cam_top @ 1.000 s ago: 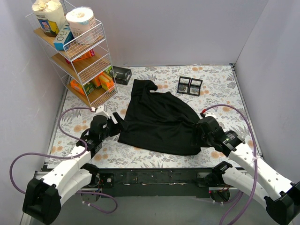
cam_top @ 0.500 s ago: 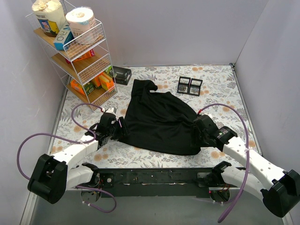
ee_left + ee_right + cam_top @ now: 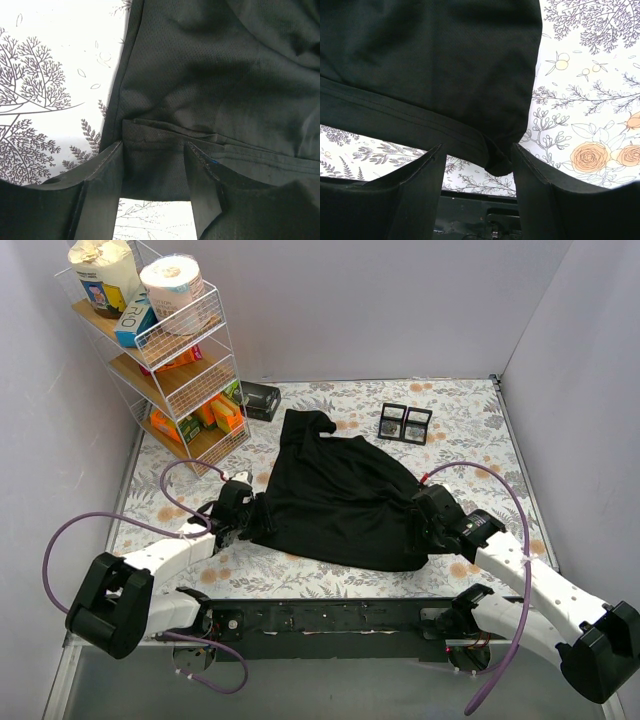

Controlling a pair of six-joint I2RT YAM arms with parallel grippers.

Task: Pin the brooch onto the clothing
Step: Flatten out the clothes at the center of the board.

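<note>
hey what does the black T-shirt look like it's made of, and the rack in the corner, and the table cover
Black T-shirt: thin matte knit, probably a synthetic mesh; the left wrist view shows a fine pinhole texture and stitched hems.
Rack: thin wire with a white coating, likely metal, judging by its open grid.
Table cover: smooth, flat sheet printed with flowers; cloth or vinyl, the look leaves it open.

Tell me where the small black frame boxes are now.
In the top view, the two black frame boxes sit side by side at the far end of the floral table, right of centre, just beyond the black T-shirt.
</note>
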